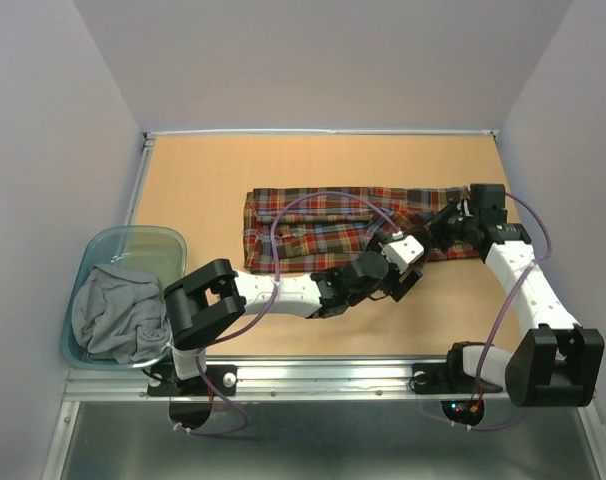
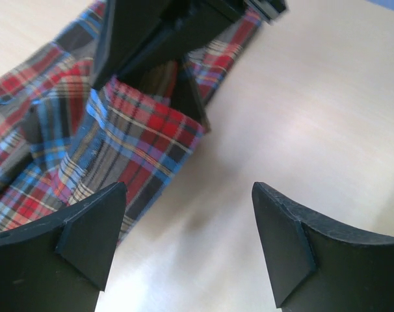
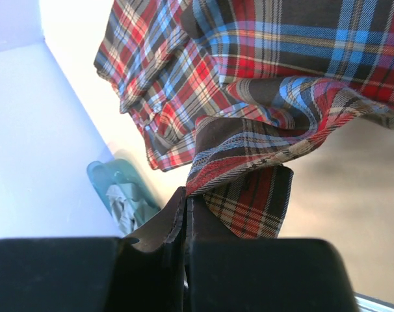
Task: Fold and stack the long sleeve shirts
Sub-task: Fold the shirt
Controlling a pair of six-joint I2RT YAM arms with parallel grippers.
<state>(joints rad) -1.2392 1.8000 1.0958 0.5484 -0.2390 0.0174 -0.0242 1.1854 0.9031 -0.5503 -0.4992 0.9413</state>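
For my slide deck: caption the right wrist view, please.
Right gripper shut on a fold of the plaid shirt, teal bin in the background.

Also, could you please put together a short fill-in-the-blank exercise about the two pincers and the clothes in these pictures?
1. The right pincer is ____ on a fold of the plaid shirt.
2. The left pincer is ____, with nothing between its fingers.
3. The garment in the bin is plain ____, not plaid.

Missing words: shut; open; grey.
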